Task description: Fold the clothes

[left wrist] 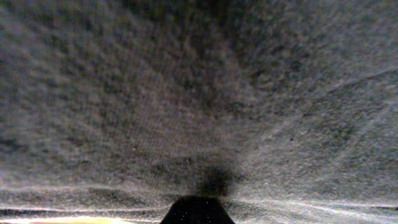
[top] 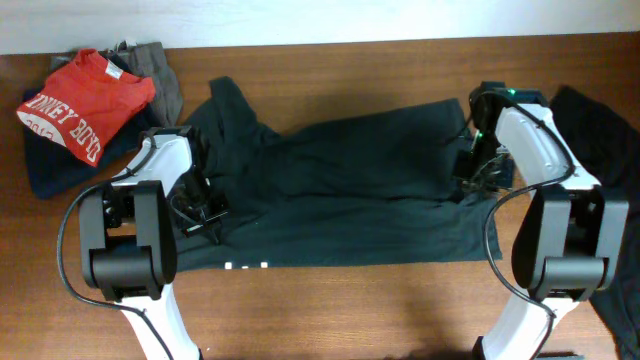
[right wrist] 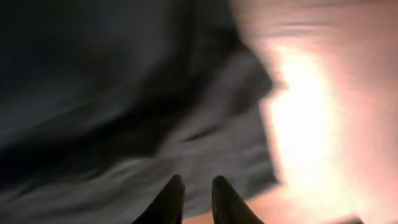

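Two grippers flank the black fabric T-shirt (top: 340, 190), stretched across the middle of the wooden table (top: 330, 310): left gripper (top: 204, 212) pinching it, right gripper (top: 476, 174) unclear.

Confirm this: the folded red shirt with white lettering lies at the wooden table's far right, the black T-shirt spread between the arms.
Wrong side: the overhead view shows the folded red shirt with white lettering at the wooden table's far left. The black T-shirt is spread between the left arm and right arm.
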You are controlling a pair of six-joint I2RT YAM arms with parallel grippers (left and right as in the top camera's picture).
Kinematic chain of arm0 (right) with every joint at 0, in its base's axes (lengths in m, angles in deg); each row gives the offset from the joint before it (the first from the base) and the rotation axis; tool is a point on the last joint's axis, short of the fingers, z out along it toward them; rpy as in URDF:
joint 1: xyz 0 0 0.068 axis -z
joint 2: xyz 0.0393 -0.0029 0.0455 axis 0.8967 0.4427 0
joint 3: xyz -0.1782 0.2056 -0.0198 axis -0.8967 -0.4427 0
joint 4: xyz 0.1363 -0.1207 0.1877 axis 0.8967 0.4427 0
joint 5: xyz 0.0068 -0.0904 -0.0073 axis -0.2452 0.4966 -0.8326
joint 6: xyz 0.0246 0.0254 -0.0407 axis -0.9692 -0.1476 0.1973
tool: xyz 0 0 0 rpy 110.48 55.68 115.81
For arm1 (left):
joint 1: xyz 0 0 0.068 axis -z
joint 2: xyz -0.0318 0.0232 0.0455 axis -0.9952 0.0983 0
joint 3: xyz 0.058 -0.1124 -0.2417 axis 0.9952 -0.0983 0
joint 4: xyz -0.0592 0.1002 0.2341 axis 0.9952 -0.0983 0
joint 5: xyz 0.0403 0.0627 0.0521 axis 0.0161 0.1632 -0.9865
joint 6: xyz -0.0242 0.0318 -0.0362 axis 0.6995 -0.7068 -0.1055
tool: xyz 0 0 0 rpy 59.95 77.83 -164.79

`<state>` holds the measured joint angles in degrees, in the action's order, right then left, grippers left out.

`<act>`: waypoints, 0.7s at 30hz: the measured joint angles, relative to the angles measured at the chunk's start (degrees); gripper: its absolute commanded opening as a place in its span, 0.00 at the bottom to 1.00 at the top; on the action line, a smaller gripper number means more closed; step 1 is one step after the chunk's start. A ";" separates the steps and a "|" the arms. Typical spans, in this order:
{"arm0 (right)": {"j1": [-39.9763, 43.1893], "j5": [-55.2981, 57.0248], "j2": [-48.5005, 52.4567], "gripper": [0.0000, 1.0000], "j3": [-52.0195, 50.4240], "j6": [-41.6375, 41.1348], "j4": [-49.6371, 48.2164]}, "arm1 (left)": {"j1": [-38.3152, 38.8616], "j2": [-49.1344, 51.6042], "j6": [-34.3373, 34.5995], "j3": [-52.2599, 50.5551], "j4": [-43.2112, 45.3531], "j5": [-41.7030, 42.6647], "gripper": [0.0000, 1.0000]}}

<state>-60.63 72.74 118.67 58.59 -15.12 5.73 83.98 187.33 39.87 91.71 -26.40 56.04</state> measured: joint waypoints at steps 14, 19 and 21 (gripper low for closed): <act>-22.82 -19.47 2.25 0.11 0.02 12.81 -4.59 | -0.09 0.00 0.00 0.02 0.00 -0.39 0.00; -22.14 -19.56 7.82 0.09 0.02 12.79 -5.42 | -0.09 0.00 0.00 0.02 0.00 -0.39 0.00; -21.57 -19.17 9.35 0.09 0.02 12.76 -5.64 | -0.09 0.00 0.00 0.02 0.00 -0.39 0.00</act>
<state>-82.21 53.58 128.03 58.62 -2.35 0.09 83.89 187.33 39.87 91.73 -26.40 55.65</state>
